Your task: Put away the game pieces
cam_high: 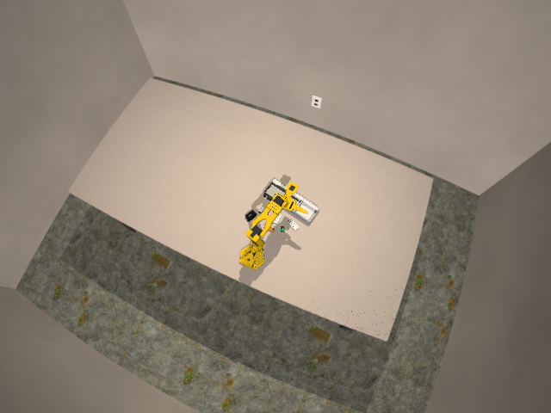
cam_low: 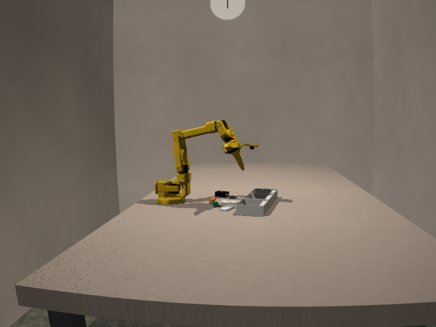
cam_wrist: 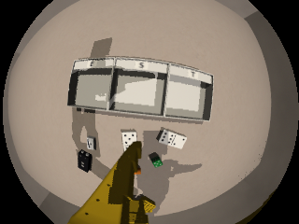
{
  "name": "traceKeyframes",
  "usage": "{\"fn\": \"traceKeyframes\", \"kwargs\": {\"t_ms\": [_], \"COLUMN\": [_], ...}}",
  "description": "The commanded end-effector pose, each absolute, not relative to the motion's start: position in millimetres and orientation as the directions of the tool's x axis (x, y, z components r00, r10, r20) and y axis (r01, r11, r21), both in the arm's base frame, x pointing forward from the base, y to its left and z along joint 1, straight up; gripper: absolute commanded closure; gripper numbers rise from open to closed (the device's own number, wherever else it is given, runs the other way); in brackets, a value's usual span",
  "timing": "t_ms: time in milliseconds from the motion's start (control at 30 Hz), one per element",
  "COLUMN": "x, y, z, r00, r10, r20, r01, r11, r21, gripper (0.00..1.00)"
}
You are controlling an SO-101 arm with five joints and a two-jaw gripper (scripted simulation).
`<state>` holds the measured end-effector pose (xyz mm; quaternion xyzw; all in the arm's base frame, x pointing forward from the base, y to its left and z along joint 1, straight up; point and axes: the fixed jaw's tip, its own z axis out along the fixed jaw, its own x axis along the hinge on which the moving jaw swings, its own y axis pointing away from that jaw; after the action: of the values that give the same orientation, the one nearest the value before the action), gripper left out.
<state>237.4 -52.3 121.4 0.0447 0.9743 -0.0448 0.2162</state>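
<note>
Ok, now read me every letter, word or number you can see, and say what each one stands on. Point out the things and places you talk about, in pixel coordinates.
"E": rim label of the left bin point(cam_wrist: 93, 91) in the wrist view.
"S": rim label of the middle bin point(cam_wrist: 137, 95).
"T": rim label of the right bin point(cam_wrist: 184, 98).
Marks on the black block point(cam_high: 250, 215) point(cam_low: 221, 193) point(cam_wrist: 84, 161): too small to read.

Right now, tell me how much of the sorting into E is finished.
Nothing looks finished: bin E shows no game piece inside, though a shadow crosses that end. Nothing is in hand; the gripper is open above the table. Left to bin: the two dominoes and the green die, all outside the bins.
</note>
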Motion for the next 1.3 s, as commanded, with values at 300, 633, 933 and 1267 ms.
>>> {"fn": "traceKeyframes", "kwargs": {"t_ms": [300, 633, 933, 1267], "x": [244.1, 269.2, 288.2, 294.3], "y": [-56.6, -87.8, -121.1, -135.5], "z": [131.6, 132.6, 132.0, 131.4], "r00": [-0.876, -0.827, -0.777, -0.756], "r10": [0.058, 0.069, 0.07, 0.068], "r20": [-0.48, -0.559, -0.626, -0.651], "r01": [0.111, 0.164, 0.219, 0.243], "r11": [0.991, 0.979, 0.962, 0.953], "r21": [-0.081, -0.121, -0.164, -0.183], "gripper": [0.0, 0.0, 0.0, 0.0]}}
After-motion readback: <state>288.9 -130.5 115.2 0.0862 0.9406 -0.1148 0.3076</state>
